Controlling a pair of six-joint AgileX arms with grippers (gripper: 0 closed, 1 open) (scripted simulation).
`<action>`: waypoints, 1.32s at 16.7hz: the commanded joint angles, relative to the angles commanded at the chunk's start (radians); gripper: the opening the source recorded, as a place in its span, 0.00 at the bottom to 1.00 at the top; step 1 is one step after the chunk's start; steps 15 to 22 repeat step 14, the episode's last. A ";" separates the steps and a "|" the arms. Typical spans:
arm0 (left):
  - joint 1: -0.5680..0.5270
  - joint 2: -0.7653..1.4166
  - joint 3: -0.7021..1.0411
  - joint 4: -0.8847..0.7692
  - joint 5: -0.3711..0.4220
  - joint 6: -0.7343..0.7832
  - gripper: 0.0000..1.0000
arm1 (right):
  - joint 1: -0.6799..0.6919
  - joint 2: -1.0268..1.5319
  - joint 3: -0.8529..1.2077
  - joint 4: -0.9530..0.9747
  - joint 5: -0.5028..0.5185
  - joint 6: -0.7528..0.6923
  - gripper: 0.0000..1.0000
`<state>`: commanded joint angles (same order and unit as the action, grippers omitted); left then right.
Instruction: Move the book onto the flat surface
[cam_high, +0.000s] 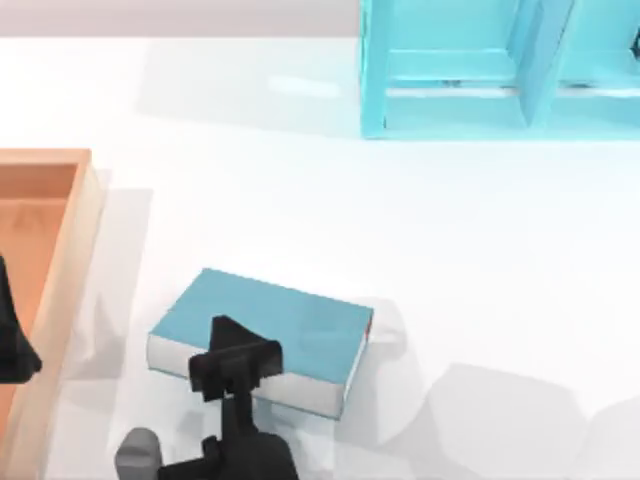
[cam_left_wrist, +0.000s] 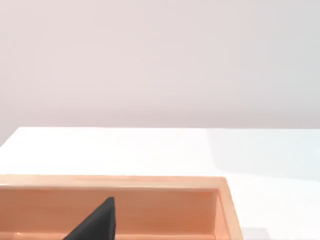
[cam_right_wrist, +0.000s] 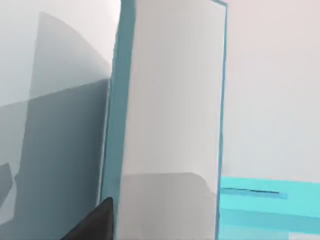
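The book (cam_high: 290, 320), teal-blue with white page edges, lies low over the white tabletop (cam_high: 450, 260) at the front left, turned a little. My right gripper (cam_high: 228, 345) reaches in from the near edge and is shut on the book's near long side, one finger lying on the top cover. In the right wrist view the white page edges (cam_right_wrist: 170, 100) stand close ahead between the two teal covers, with one dark finger (cam_right_wrist: 95, 220) against a cover. Whether the book rests on the table or hangs just above it I cannot tell.
An orange wooden tray (cam_high: 70, 260) sits at the table's left edge, and my left gripper (cam_high: 12, 340) is parked over it; its rim (cam_left_wrist: 150, 182) fills the left wrist view's foreground. A light cyan shelf unit (cam_high: 470, 70) stands at the back right.
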<state>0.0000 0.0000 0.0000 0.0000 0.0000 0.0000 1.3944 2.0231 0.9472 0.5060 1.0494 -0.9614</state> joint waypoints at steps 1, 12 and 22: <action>0.000 0.000 0.000 0.000 0.000 0.000 1.00 | 0.049 -0.003 0.012 -0.053 0.019 0.051 1.00; 0.000 0.000 0.000 0.000 0.000 0.000 1.00 | 0.322 -0.034 0.123 -0.751 0.238 0.619 1.00; 0.000 0.000 0.000 0.000 0.000 0.000 1.00 | 0.316 -0.037 0.124 -0.769 0.241 0.627 1.00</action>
